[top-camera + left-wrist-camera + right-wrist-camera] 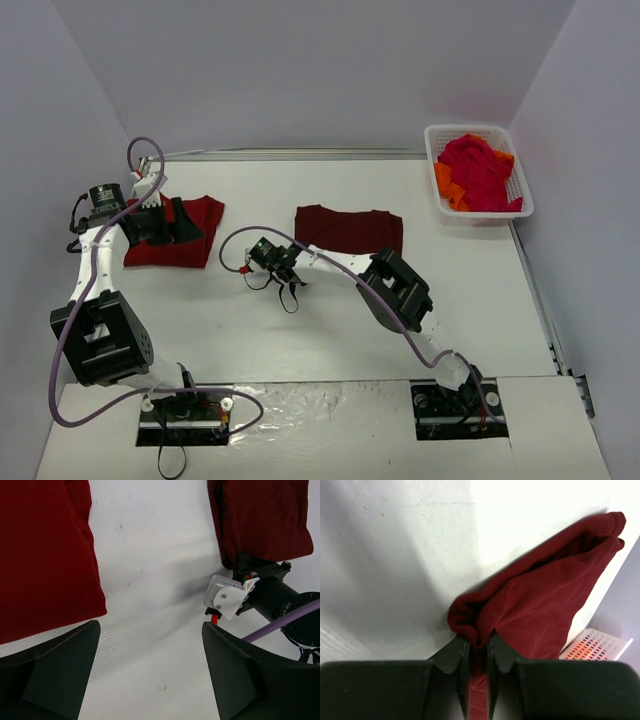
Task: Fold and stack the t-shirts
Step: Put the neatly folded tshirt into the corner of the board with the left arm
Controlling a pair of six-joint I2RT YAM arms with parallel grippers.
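Observation:
A brighter red t-shirt (178,235) lies folded at the table's left; it also shows in the left wrist view (45,555). My left gripper (172,225) hangs above it, open and empty (150,680), with bare table between its fingers. A dark maroon t-shirt (350,228) lies folded at the table's middle, also seen in the left wrist view (265,520). My right gripper (293,250) is shut on its near left corner (479,642), the maroon cloth (535,595) bunched between the fingers. Crimson (478,172) and orange (446,182) t-shirts lie heaped in the basket.
A white lattice basket (525,205) stands at the back right, its corner visible in the right wrist view (592,645). White walls close the table on three sides. The right arm's wrist and purple cable (280,625) show in the left wrist view.

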